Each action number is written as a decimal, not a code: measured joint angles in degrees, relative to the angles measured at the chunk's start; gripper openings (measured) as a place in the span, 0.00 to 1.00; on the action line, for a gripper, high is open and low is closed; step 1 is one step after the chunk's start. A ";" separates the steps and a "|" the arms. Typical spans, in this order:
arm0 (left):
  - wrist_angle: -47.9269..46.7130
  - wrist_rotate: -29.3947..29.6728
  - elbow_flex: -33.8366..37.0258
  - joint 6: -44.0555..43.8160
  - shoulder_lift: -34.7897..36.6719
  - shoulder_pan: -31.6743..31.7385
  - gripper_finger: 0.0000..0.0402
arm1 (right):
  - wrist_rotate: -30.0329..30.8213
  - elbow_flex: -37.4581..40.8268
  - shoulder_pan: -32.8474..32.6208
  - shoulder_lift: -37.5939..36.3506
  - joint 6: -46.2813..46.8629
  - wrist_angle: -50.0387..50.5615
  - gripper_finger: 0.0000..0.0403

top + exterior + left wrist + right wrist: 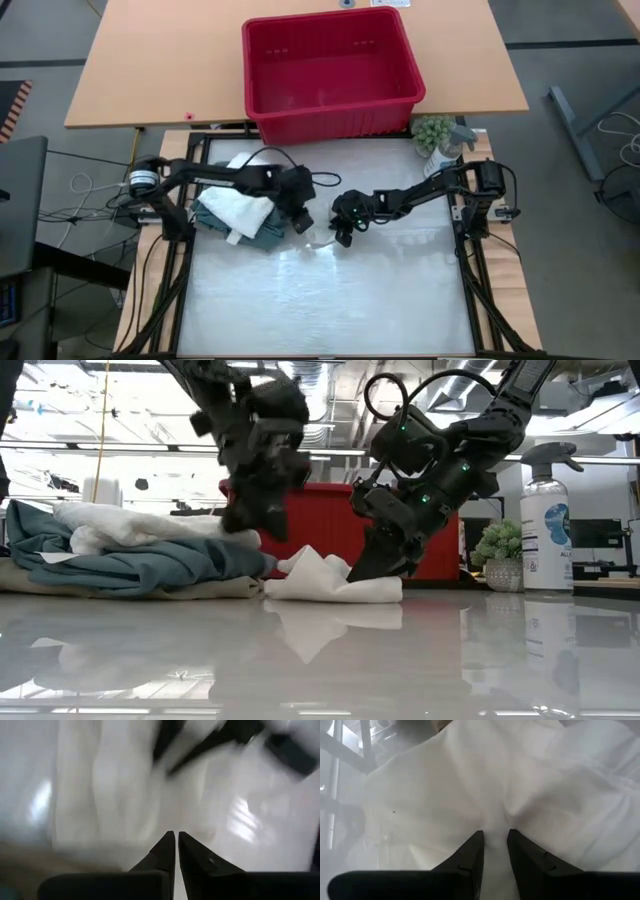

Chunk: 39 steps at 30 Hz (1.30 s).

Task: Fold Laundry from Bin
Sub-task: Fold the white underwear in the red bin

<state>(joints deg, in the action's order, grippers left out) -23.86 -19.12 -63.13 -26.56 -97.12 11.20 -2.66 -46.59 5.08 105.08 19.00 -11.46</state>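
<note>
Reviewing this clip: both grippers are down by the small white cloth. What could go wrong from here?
1. The right gripper pinches only a fold of the white cloth, so the cloth may slip out or bunch when lifted.
2. The left gripper is shut with no cloth visibly between its fingertips; it may have missed its grab.
3. The left arm works right beside the pile of clothes and could drag it out of order.

Beyond the left gripper's [176,840] fingertips, the white cloth [110,790] is blurred. The beige garment [130,591] is mostly hidden beneath the pile [140,555].
</note>
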 joint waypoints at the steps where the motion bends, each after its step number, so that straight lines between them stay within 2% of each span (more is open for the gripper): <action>1: 2.22 2.67 0.00 0.01 0.74 -0.87 0.02 | -0.04 0.04 0.14 -0.28 -0.06 -0.40 0.29; 5: 11.82 6.85 -0.01 0.56 3.67 -3.81 0.02 | 0.33 0.19 0.59 -2.21 -0.85 0.15 0.30; 8: 17.60 12.31 -0.15 0.80 4.26 -6.41 0.02 | 0.40 0.37 1.18 -4.65 -1.35 1.75 0.30; 14: 18.38 29.65 -0.07 6.95 1.78 -11.18 0.02 | 0.40 0.24 2.51 -11.63 -3.94 7.57 0.30; 16: 19.96 32.17 -0.07 8.59 -0.29 -11.86 0.02 | 0.40 0.24 2.65 -14.02 -4.40 9.86 0.30; 21: 24.83 30.56 0.00 9.86 -6.85 -12.74 0.02 | 1.36 0.14 2.86 -19.44 -5.98 16.16 0.30; 26: 25.23 31.37 0.06 9.79 -10.03 -13.14 0.00 | 1.35 0.15 1.82 -20.96 -6.13 17.04 0.30; 31: 25.32 35.69 2.23 8.46 -9.78 -12.89 0.00 | 1.34 0.11 0.00 -16.08 -7.96 14.51 0.30; 35: 25.96 35.08 2.89 8.20 -10.02 -12.83 0.00 | 1.33 0.06 -0.57 -11.55 -8.97 11.22 0.30; 39: 24.69 34.83 3.77 7.68 -12.03 -13.07 0.00 | 1.29 0.11 -0.43 -8.23 -9.02 12.51 0.30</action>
<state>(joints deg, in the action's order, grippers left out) 0.83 15.71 -59.36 -18.87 -109.14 -1.87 -1.37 -46.48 4.65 96.85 9.97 1.04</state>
